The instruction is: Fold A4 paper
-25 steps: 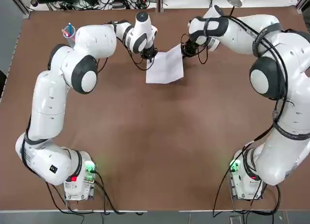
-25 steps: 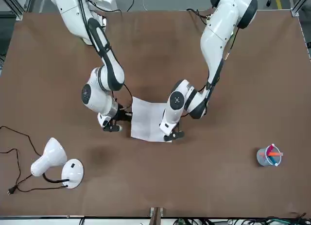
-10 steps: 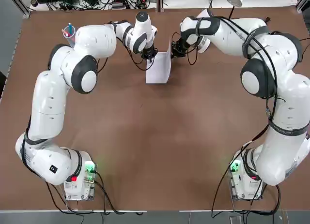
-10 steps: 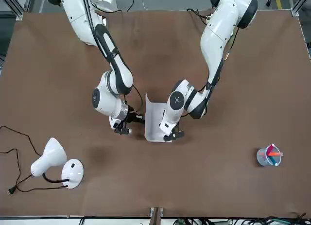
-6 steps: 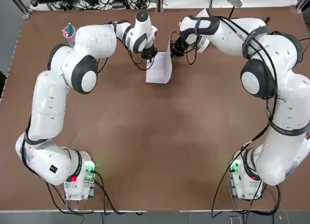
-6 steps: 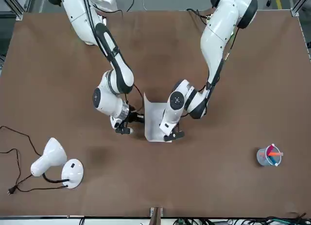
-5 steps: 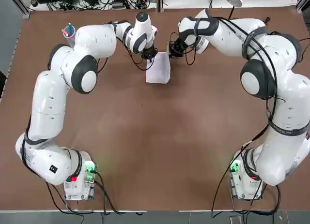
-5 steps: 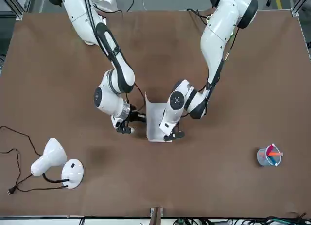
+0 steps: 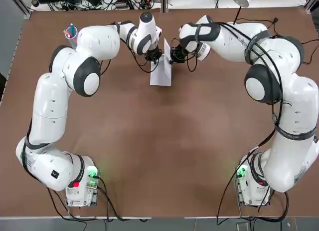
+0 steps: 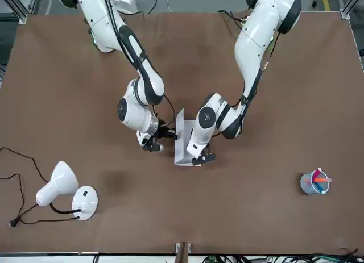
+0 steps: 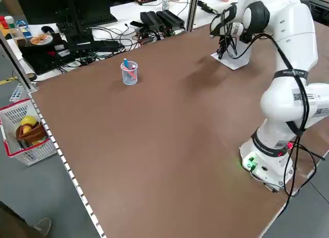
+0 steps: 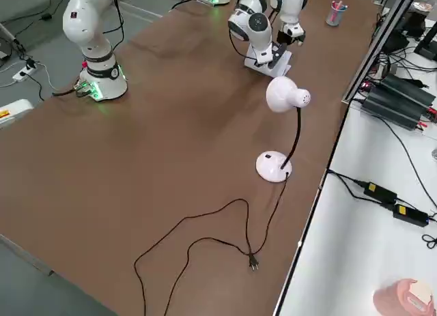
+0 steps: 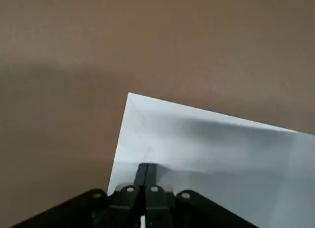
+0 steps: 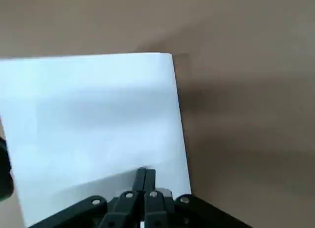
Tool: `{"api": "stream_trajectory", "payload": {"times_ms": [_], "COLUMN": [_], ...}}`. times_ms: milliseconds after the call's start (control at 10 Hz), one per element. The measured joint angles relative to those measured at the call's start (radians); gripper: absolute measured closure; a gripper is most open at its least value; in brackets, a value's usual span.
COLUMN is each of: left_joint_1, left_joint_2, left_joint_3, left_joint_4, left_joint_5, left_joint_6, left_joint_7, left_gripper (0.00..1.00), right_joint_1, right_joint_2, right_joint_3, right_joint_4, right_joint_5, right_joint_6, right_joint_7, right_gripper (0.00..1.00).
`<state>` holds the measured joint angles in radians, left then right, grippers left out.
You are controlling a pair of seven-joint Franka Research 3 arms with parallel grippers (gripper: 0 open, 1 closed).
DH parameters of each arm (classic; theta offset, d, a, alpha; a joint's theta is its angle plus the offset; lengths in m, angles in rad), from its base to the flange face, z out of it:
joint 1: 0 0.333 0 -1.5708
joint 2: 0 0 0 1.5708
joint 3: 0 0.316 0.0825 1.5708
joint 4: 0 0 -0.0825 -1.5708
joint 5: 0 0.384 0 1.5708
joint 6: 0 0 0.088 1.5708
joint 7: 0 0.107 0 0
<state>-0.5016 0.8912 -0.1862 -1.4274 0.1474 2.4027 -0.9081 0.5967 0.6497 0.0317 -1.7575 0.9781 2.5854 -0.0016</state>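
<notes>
Two grippers worked the A4 paper at the table's far middle, seen from overhead: the left gripper pinned one edge, the right gripper held the raised half upright. From the front, that flap stood near vertical. Both wrist views showed fingers clamped on the sheet. Mid-fold, the flap apparently needed laying over and creasing.

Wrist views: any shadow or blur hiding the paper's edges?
Left wrist view: a soft grey shadow band crosses the A4 paper, corner still crisp. Right wrist view: the sheet casts a diffuse dark shadow on the table beside its edge; edges readable, no glare.
</notes>
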Motion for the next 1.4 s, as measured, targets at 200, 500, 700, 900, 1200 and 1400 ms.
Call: {"api": "stream_trajectory", "payload": {"times_ms": [200,500,700,900,1200,1400], "left_joint_1": [0.003,0.006,0.006,0.006,0.012,0.045], "left_joint_2": [0.0,0.001,0.001,0.001,0.001,-0.005], "left_joint_3": [0.001,0.001,0.001,0.001,0.008,0.011], "left_joint_4": [0.001,0.001,0.001,0.001,0.012,0.034], "left_joint_5": [0.007,0.01,0.01,0.01,0.019,0.027], "left_joint_6": [0.003,0.006,0.006,0.006,-0.028,-0.107], "left_joint_7": [0.011,0.015,0.015,0.016,0.077,0.135], "left_gripper": [0.99,0.99,0.99,0.99,0.99,0.99], "right_joint_1": [0.0,0.01,0.026,0.034,0.041,0.046], "right_joint_2": [0.016,0.027,0.033,0.04,0.064,0.072], "right_joint_3": [-0.001,0.001,0.001,0.001,0.002,0.002], "right_joint_4": [0.0,0.0,0.0,0.0,-0.002,-0.002], "right_joint_5": [0.0,0.0,0.0,0.0,0.0,0.0], "right_joint_6": [0.015,0.028,0.044,0.054,0.09,0.098], "right_joint_7": [0.0,-0.001,-0.001,-0.001,-0.001,-0.001], "right_gripper": [0.99,0.99,0.99,0.99,0.99,0.99]}}
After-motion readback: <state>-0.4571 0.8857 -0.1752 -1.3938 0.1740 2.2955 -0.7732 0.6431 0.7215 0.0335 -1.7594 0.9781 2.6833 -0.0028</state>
